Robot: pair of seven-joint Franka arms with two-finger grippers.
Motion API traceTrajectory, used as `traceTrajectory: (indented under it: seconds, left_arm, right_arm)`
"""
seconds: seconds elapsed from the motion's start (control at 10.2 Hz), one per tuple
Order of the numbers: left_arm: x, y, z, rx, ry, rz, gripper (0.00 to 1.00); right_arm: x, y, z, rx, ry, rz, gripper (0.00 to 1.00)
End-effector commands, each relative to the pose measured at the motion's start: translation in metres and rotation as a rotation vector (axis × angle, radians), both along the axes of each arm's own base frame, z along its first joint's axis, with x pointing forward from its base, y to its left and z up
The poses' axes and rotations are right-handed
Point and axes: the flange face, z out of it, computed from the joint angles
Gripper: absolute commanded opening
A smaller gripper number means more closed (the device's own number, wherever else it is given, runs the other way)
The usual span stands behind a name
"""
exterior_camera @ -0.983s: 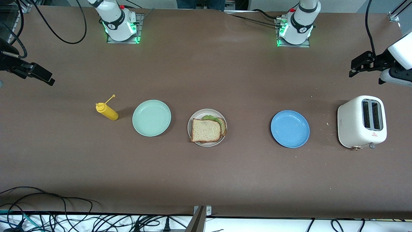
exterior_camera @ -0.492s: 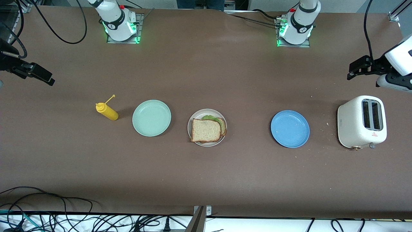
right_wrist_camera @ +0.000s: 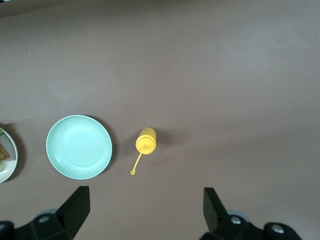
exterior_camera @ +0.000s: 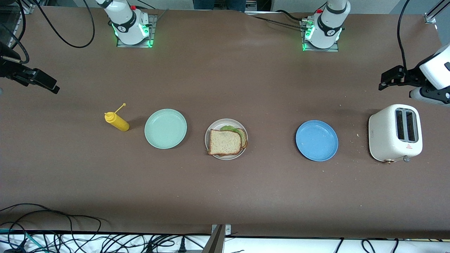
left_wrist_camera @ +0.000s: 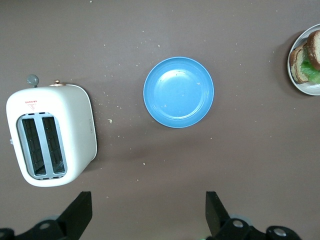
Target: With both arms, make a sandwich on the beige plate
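The sandwich [exterior_camera: 225, 141], two speckled bread slices with green lettuce between them, lies on the beige plate [exterior_camera: 214, 128] in the middle of the table. It also shows at the edge of the left wrist view [left_wrist_camera: 306, 59]. My left gripper [exterior_camera: 384, 79] is open and empty, up in the air at the left arm's end of the table near the toaster; its jaws stand wide apart in the left wrist view [left_wrist_camera: 148, 212]. My right gripper [exterior_camera: 52, 85] is open and empty at the right arm's end; its jaws stand wide apart in the right wrist view [right_wrist_camera: 145, 210].
A blue plate [exterior_camera: 316, 140] and a white toaster [exterior_camera: 394, 133] lie toward the left arm's end. A mint-green plate [exterior_camera: 165, 128] and a yellow squeeze bottle [exterior_camera: 117, 121] lie toward the right arm's end. Crumbs lie near the toaster. Cables hang along the table's near edge.
My left gripper has drifted slightly toward the toaster, lower in the front view. The right arm, the sandwich and the plates have not moved.
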Motion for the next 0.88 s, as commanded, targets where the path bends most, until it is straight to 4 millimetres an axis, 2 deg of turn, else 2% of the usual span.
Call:
traceTrajectory:
  seconds: [0.0, 0.1, 0.29, 0.79]
  left_arm:
    - [0.001, 0.007, 0.002, 0.019, -0.002, -0.001, 1.00]
    - [0.002, 0.010, -0.001, 0.031, 0.003, 0.000, 1.00]
    - [0.011, 0.009, -0.018, 0.071, 0.031, -0.013, 1.00]
    - [0.009, 0.009, -0.015, 0.094, 0.030, 0.005, 1.00]
  right_arm:
    - [0.003, -0.002, 0.006, 0.018, -0.013, 0.010, 1.00]
    - [0.003, -0.004, 0.006, 0.018, -0.015, 0.007, 1.00]
    - [0.003, -0.007, 0.006, 0.019, -0.018, 0.002, 1.00]
    - [0.003, -0.010, 0.006, 0.019, -0.018, -0.003, 1.00]
